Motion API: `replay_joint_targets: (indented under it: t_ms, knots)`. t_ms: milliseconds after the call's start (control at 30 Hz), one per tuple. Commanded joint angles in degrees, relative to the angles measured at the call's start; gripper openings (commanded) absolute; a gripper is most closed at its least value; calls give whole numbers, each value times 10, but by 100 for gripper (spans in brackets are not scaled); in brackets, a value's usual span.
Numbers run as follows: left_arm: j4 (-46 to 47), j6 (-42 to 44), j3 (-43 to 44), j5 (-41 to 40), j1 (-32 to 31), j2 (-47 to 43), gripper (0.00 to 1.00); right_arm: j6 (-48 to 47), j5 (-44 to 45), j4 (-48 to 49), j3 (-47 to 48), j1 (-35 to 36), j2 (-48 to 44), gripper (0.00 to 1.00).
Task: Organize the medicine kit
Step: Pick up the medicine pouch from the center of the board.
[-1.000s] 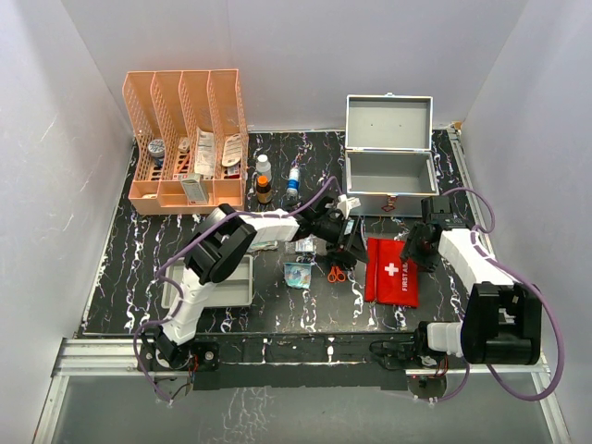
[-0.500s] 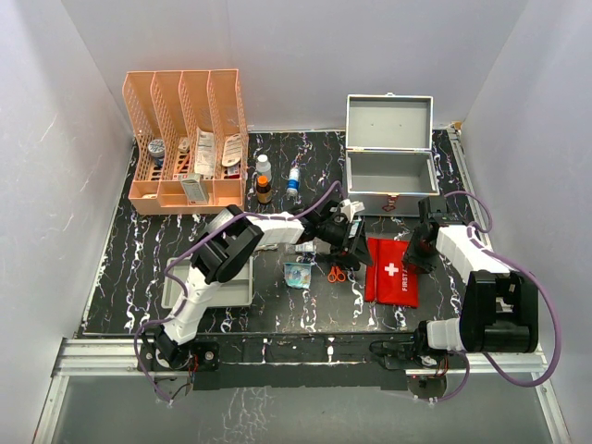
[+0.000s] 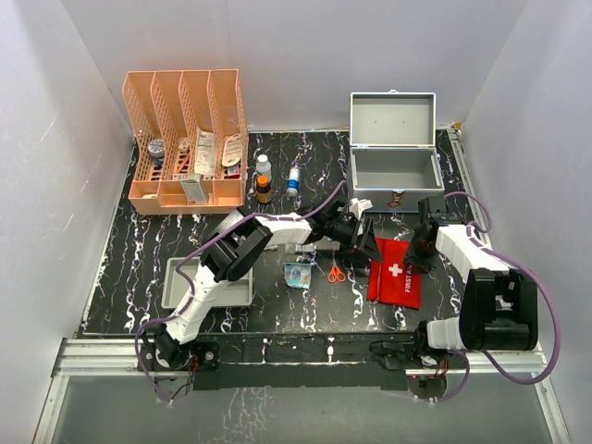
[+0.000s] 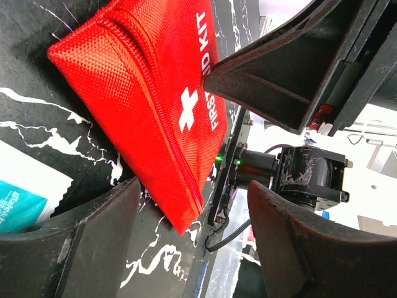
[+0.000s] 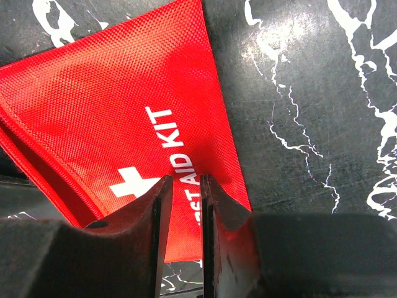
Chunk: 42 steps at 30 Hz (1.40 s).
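Since a second back, the left arm stretched further right, the red pouch point(image 3: 396, 271) got skewed and the medicine kit point(image 3: 393, 118) slid a touch right. The kit sat open at the back right, looking empty, so I'd say barely started: the scissors point(image 3: 337, 274), bottles point(image 3: 264, 185) and pouch all lay outside. The left gripper point(image 3: 368, 245) gaped wide, holding nothing. The right gripper point(image 5: 185, 183) had narrowed to a slit over the pouch; couldn't tell if it pinched. Black marbled table point(image 3: 139, 240), plain white walls.
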Motion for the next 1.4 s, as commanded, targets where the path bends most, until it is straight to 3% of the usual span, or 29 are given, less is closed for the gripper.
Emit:
replay_joint_targets:
  t_ms: [0,267,533,700,1067,1367]
  knots:
    - [-17,-4,-15,-7,-5,6,69,8,0,13,19,-1,2,22]
    - [-31,0,-64,-74,-29,-23,68,9,-5,14,17,-1,4,18]
    - [-154,46,-24,-204,-60,-6,68,9,-4,13,17,-1,-7,17]
    - [-240,55,-14,-298,-62,10,58,10,-3,13,17,-1,-17,17]
    - [-283,47,6,-340,-71,37,56,13,1,13,16,-1,-20,17]
    - [-353,51,40,-405,-79,75,35,17,7,11,16,-1,-23,17]
